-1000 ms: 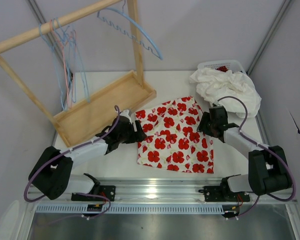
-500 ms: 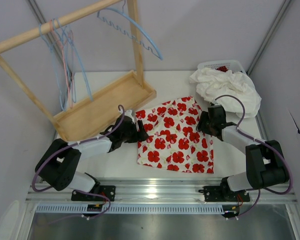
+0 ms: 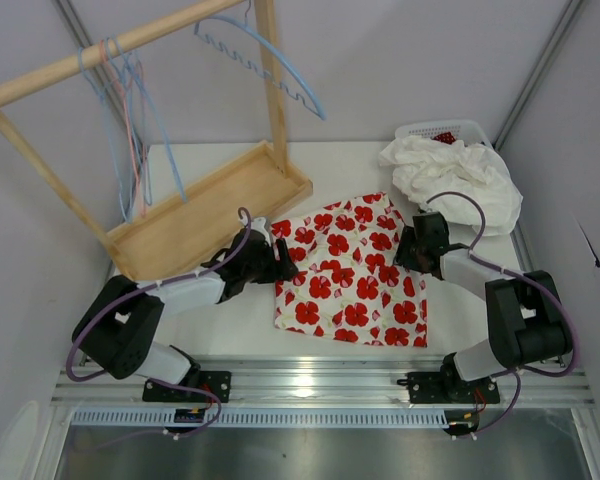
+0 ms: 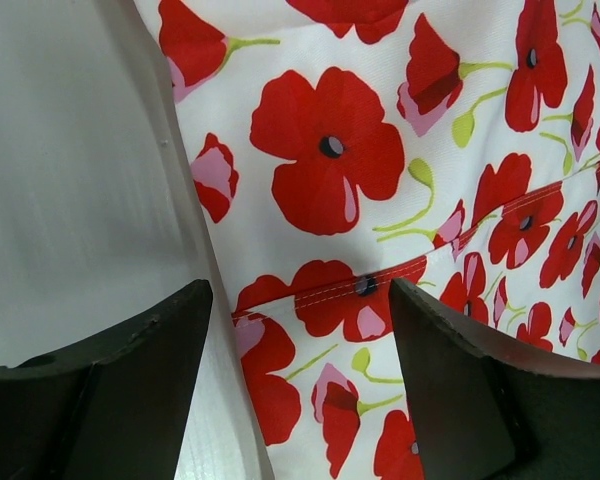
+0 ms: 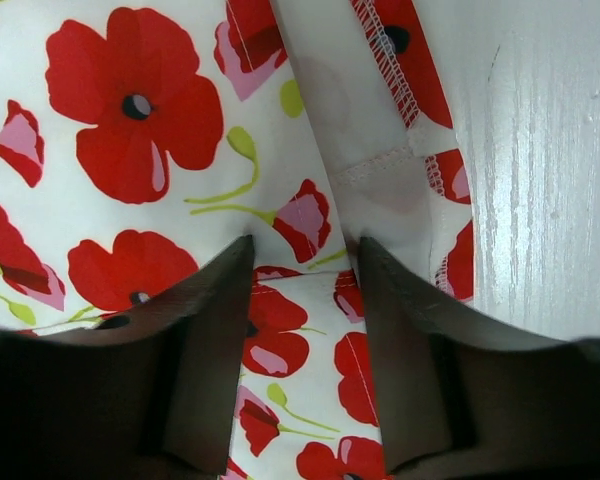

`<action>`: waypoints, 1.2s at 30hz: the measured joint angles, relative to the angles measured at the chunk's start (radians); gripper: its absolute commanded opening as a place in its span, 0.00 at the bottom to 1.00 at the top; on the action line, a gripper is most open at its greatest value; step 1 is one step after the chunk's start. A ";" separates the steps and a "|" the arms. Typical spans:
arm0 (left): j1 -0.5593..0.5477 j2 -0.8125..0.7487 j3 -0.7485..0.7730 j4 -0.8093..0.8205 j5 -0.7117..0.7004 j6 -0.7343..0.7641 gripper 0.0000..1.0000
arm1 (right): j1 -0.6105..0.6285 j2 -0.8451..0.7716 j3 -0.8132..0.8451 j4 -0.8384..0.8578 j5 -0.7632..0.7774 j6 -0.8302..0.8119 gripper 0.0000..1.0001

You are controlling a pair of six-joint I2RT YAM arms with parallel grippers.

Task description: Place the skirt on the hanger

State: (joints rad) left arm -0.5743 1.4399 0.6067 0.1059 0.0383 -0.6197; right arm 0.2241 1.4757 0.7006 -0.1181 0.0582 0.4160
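The skirt (image 3: 350, 272), white with red poppies, lies flat on the table. My left gripper (image 3: 280, 262) is low at the skirt's upper left edge. In the left wrist view the skirt (image 4: 380, 170) fills the right of the frame and the left gripper (image 4: 300, 385) is open, its jaws straddling the hemmed edge. My right gripper (image 3: 408, 250) is low at the skirt's right edge. In the right wrist view the right gripper (image 5: 305, 335) is open with a narrower gap, and the skirt (image 5: 130, 140) lies flat between its jaws. A blue hanger (image 3: 270, 60) hangs at the rack's top right.
A wooden rack with a tray base (image 3: 210, 205) stands at the back left, with several thin hangers (image 3: 130, 110) on its rail. A pile of white cloth (image 3: 450, 175) sits at the back right over a white basket (image 3: 440, 128).
My left gripper has slid right, up to the skirt's left edge. My right gripper has shifted slightly down and left along the skirt's right edge. The skirt has not moved.
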 measured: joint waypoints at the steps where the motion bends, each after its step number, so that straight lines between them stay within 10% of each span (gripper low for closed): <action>1: 0.000 0.000 0.003 -0.001 0.000 0.001 0.77 | 0.000 0.001 0.000 0.000 -0.004 0.000 0.44; 10: 0.000 0.000 0.006 -0.002 -0.007 0.003 0.73 | -0.002 -0.018 0.000 0.002 -0.022 0.005 0.01; 36: 0.065 -0.017 -0.108 0.180 0.136 -0.020 0.62 | -0.002 -0.214 0.001 -0.044 -0.041 0.043 0.00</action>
State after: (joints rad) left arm -0.5091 1.4231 0.4992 0.2855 0.1741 -0.6395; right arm 0.2222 1.2621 0.7013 -0.1623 0.0170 0.4595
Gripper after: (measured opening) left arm 0.623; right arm 0.012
